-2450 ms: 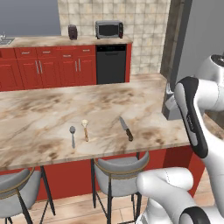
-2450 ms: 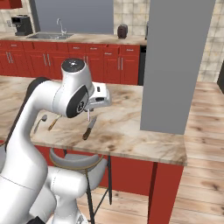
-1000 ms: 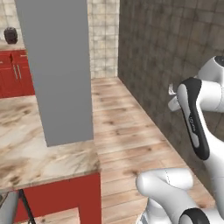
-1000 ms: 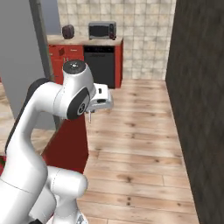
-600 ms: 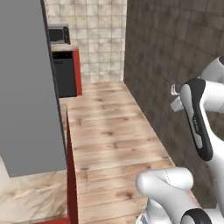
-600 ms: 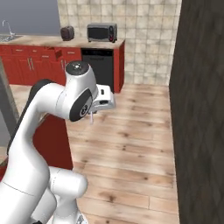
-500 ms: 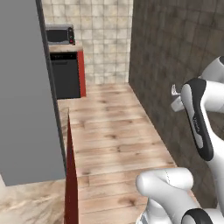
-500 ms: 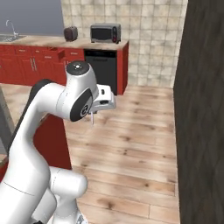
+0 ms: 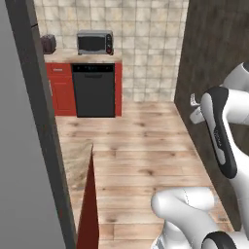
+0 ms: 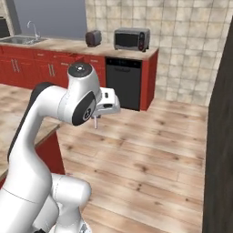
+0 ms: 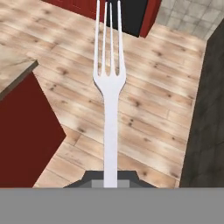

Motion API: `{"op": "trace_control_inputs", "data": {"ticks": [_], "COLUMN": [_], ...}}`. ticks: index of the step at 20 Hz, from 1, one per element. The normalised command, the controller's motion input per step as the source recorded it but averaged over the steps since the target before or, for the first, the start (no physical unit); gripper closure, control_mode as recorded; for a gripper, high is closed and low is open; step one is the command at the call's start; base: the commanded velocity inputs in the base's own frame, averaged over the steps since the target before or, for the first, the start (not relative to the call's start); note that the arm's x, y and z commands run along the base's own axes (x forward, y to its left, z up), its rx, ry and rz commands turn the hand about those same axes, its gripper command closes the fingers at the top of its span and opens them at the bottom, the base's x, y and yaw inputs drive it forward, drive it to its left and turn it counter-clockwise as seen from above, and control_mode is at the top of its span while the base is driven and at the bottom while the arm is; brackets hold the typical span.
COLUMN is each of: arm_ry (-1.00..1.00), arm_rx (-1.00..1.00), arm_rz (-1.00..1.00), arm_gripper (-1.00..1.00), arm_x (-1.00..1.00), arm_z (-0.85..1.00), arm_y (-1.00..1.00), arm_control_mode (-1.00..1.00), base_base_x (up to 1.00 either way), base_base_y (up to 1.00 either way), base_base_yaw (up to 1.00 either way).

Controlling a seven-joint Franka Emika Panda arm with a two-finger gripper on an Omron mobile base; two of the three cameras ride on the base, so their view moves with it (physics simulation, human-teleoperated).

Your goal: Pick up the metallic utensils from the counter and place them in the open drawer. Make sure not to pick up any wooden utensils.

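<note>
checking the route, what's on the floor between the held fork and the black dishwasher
Nothing: in the right base view, bare wooden floor runs from the fork, clamped in the gripper, to the dishwasher. The hand view shows the same.

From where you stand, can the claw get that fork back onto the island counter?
Probably yes, at least the near corner. The claw, shut on the fork, hangs over bare wood floor just beside the counter corner, with nothing between them.

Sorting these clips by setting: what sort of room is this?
A home-style kitchen, rendered: a microwave on a red-cabinet counter, a black dishwasher beneath it, and a steel sink farther along. The pincer holds a fork.
</note>
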Motion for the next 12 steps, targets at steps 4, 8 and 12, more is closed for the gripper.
{"op": "trace_control_inputs", "data": {"ticks": [4, 8, 12], "arm_ry": [0.0, 0.0, 0.0], "arm_rx": [0.0, 0.0, 0.0], "arm_rz": [0.0, 0.0, 0.0], "arm_gripper": [1.0, 1.0, 1.0], "arm_x": [0.0, 0.0, 0.0], "arm_z": [0.0, 0.0, 0.0], "arm_y": [0.0, 0.0, 0.0], "arm_control_mode": [1.0, 1.0, 1.0], "base_base_x": [1.0, 1.0, 1.0], "base_base_y": [-0.18, -0.39, -0.61], "base_base_yaw": [0.25, 0.21, 0.19]}}
